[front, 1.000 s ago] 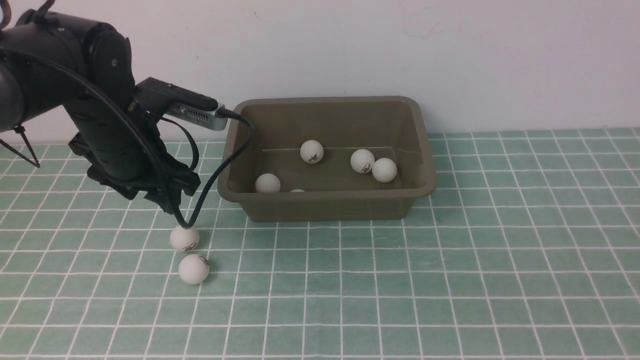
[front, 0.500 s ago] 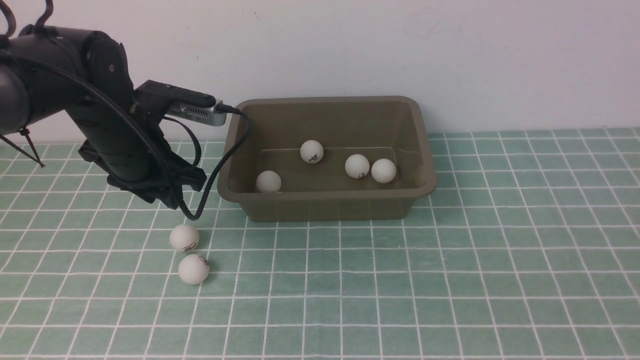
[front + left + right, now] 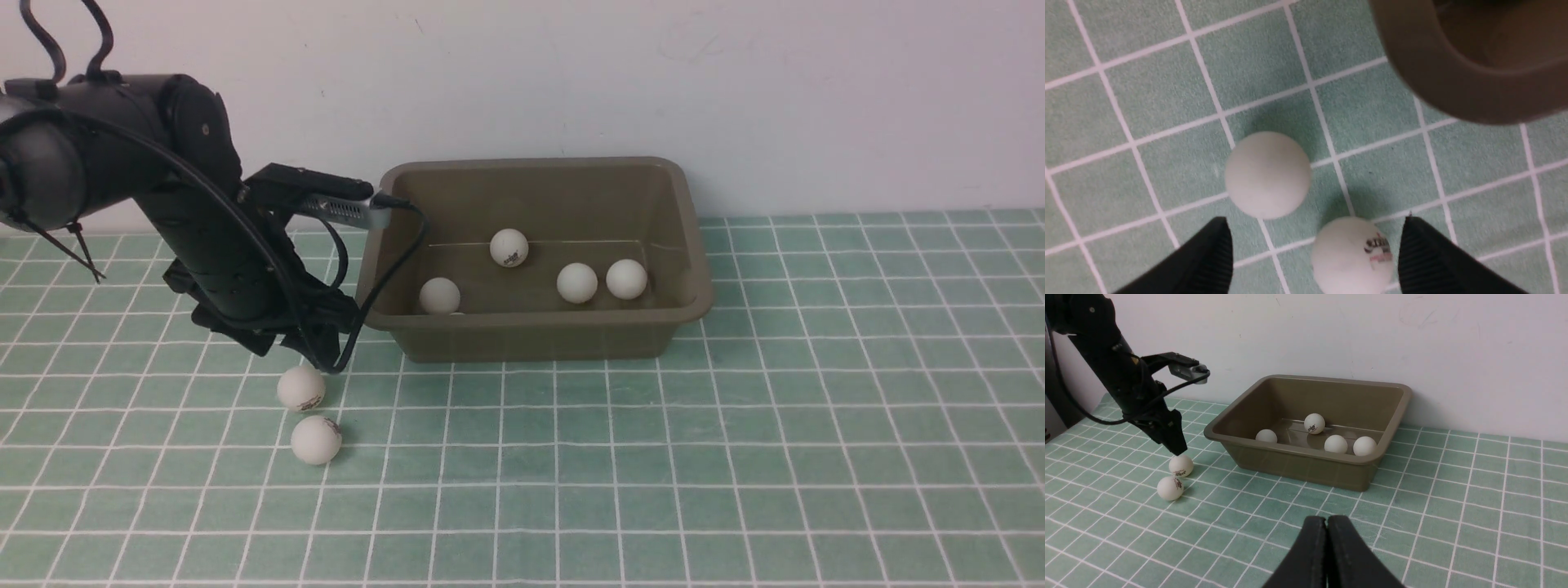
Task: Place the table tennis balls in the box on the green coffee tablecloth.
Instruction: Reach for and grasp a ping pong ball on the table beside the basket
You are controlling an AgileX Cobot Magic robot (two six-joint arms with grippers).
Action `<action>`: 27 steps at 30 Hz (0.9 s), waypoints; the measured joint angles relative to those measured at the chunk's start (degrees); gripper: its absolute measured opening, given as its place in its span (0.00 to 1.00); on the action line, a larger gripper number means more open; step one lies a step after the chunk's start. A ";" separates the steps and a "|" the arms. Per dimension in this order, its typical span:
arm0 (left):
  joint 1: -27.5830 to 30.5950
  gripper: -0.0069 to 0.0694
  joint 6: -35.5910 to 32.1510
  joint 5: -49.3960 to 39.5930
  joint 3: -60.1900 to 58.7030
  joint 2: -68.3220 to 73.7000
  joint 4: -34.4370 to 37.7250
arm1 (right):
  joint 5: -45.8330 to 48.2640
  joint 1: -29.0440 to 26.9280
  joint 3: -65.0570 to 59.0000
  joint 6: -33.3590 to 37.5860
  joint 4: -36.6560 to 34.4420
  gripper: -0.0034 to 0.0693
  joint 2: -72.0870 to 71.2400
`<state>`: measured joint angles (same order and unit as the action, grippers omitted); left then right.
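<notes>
The left end effector (image 3: 1314, 222) is spread open over a ball (image 3: 1351, 255); the right end effector (image 3: 1327, 522) is clenched, empty.

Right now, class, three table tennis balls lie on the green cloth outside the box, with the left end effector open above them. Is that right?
No: the front view shows two table tennis balls on the green cloth outside the box, not three. The left end effector is open above them, as stated.
</notes>
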<state>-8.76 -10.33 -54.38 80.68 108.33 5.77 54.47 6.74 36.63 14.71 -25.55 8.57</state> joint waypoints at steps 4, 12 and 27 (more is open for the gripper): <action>0.20 0.74 -0.03 2.95 0.00 1.18 -0.11 | 0.64 0.00 0.00 0.05 0.00 0.03 0.00; 2.44 0.74 -0.03 4.35 0.00 3.11 -0.11 | 0.81 0.00 0.00 0.05 -0.21 0.03 0.00; 2.95 0.74 -0.03 5.28 0.00 6.06 0.65 | 0.81 0.00 0.00 0.05 -0.23 0.03 0.00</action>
<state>-5.81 -10.36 -49.11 80.68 114.39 6.43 55.28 6.74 36.63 14.76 -25.78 8.57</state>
